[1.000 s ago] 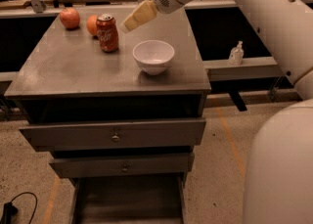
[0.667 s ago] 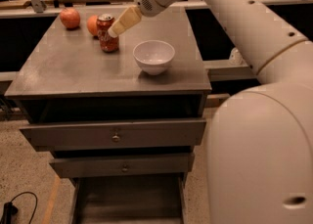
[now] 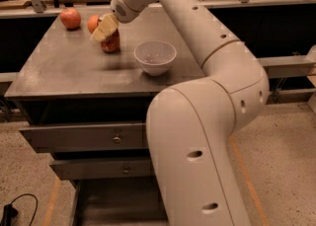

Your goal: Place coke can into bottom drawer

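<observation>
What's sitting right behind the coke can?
A round orange-red fruit sits just behind the small red coke can; the claw over the can's top covers part of both.

The coke can (image 3: 111, 44) is seen on the grey top of the cabinet, toward the back left. It is small, red and round, and it is stood upright. Its top part is hidden by the gripper (image 3: 102, 30), which is held just over and in front of it. Whether the can is touched cannot be told. The bottom drawer (image 3: 109, 204) is found lowest in the cabinet. It is dark grey and is pulled out like a tray. Its right side is hidden by the arm.
</observation>
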Controlling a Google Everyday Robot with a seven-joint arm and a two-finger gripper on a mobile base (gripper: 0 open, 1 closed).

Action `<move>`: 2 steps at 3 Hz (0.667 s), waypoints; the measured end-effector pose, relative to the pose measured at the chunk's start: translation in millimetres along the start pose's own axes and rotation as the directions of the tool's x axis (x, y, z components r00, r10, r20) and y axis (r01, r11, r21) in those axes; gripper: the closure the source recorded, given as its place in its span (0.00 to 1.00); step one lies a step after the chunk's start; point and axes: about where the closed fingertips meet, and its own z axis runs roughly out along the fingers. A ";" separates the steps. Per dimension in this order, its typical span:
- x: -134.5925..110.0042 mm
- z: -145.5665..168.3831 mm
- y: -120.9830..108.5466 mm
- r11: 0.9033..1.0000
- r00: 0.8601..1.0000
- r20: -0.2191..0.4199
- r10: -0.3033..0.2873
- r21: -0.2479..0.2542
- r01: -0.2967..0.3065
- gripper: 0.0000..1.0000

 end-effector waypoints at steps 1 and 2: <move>0.1 23.4 1.8 0.999 0.999 -0.027 0.021 -0.028 -0.021 0.19; 2.6 33.9 3.4 0.999 0.999 -0.047 0.020 -0.044 -0.022 0.42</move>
